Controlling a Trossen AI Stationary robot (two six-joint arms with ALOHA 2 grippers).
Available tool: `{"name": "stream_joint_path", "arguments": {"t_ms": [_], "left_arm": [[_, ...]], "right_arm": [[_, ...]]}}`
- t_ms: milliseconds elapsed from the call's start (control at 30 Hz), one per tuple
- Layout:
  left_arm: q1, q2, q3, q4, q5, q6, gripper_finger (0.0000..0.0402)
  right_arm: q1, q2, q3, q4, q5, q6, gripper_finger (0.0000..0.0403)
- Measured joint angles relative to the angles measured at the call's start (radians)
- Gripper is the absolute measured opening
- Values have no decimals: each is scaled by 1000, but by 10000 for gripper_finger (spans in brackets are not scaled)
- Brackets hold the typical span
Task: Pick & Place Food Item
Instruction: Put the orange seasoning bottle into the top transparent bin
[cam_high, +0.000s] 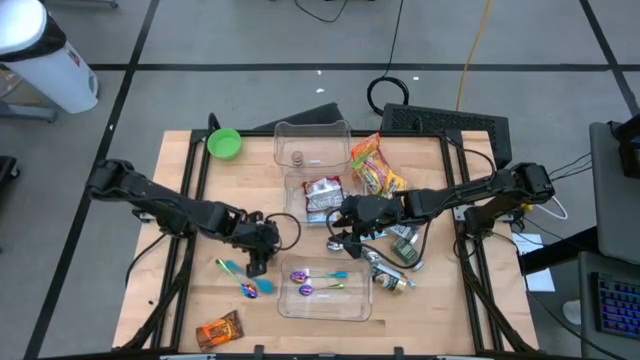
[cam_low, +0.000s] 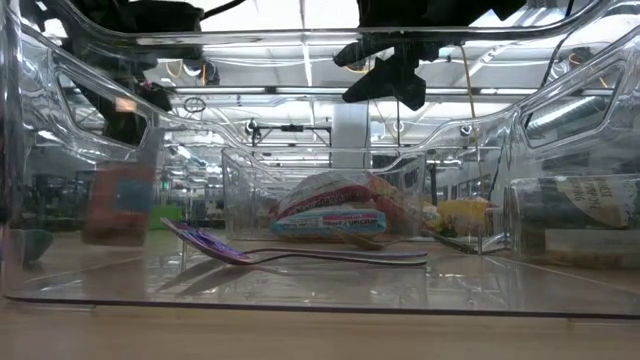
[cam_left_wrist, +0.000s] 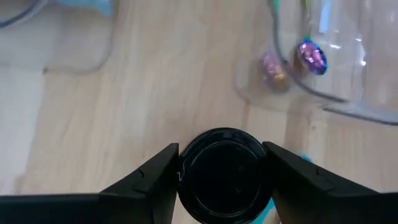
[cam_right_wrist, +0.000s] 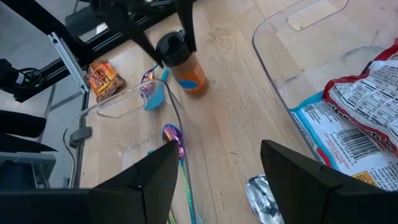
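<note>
A small jar with a black cap and orange label is between the fingers of my left gripper, left of the near clear tray. It shows as a blur through the tray wall in the low view. My right gripper is open and empty. It hovers above the table between the near tray and the middle clear container, which holds a red and white snack bag. My left gripper pinches the jar's black cap between its two fingers, one on each side of it. The fingers come from above, pointing down. The jar hangs a little tilted below them; whether its base touches the table, I cannot tell.
The near tray holds purple spoons. Blue spoons lie left of it, and an orange snack packet lies at the near edge. Silver wrappers, a bright candy bag, a green bowl and a far clear container also stand about.
</note>
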Motion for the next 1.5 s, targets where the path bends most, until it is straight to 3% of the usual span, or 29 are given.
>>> {"name": "stream_joint_path", "arguments": {"t_ms": [200, 433, 667, 867, 1167, 1500], "left_arm": [[28, -84, 0, -143, 19, -40, 209], [71, -274, 24, -220, 28, -97, 209], [124, -362, 266, -543, -105, -66, 209], [178, -311, 539, -746, -255, 39, 209], [346, -123, 740, -743, -270, 335, 209], [605, 108, 852, -576, -23, 614, 209]], "right_arm": [[0, 0, 0, 0, 0, 19, 220], [0, 0, 0, 0, 0, 57, 215], [0, 0, 0, 3, -36, 80, 214], [0, 0, 0, 3, -52, 98, 211], [0, -6, 0, 13, -52, 98, 210], [0, -6, 0, 10, -54, 85, 210]]}}
